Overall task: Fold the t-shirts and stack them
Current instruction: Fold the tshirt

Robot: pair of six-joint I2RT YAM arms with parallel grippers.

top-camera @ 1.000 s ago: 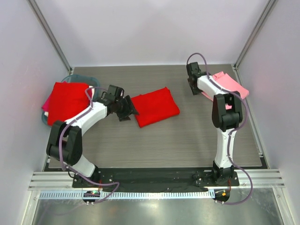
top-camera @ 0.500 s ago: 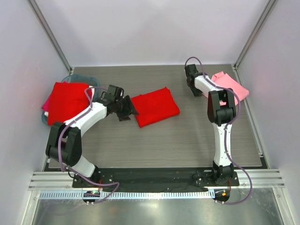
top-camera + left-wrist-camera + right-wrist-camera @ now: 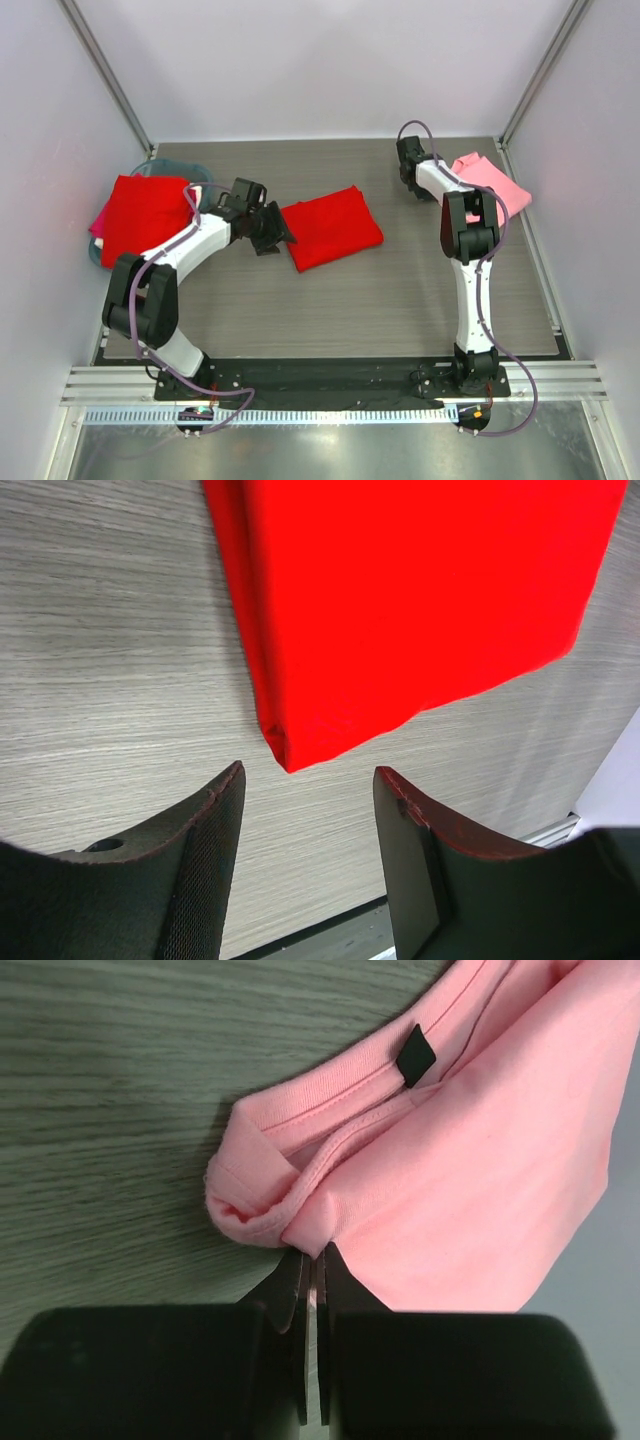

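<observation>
A folded bright red t-shirt point(image 3: 332, 227) point(image 3: 420, 600) lies mid-table. My left gripper point(image 3: 272, 232) point(image 3: 310, 775) hovers open just off its near-left corner, touching nothing, with bare table between its fingers. A light pink t-shirt point(image 3: 492, 180) point(image 3: 480, 1160) lies at the back right, its collar edge rolled up. My right gripper point(image 3: 416, 190) point(image 3: 312, 1255) is shut on a small pinch of the pink cloth at that left edge. Another red t-shirt point(image 3: 145, 215) is spread over the basin at the left, with magenta cloth point(image 3: 98, 222) showing under it.
The teal basin point(image 3: 192, 170) sits at the table's back left under the red shirt. White walls with metal posts point(image 3: 110, 85) close in the table on three sides. The pink shirt lies close to the right edge of the table point(image 3: 540, 260).
My right gripper has shut on the pink t-shirt's edge, and that arm's elbow has drawn inwards. The left gripper has hardly moved and stays open.
</observation>
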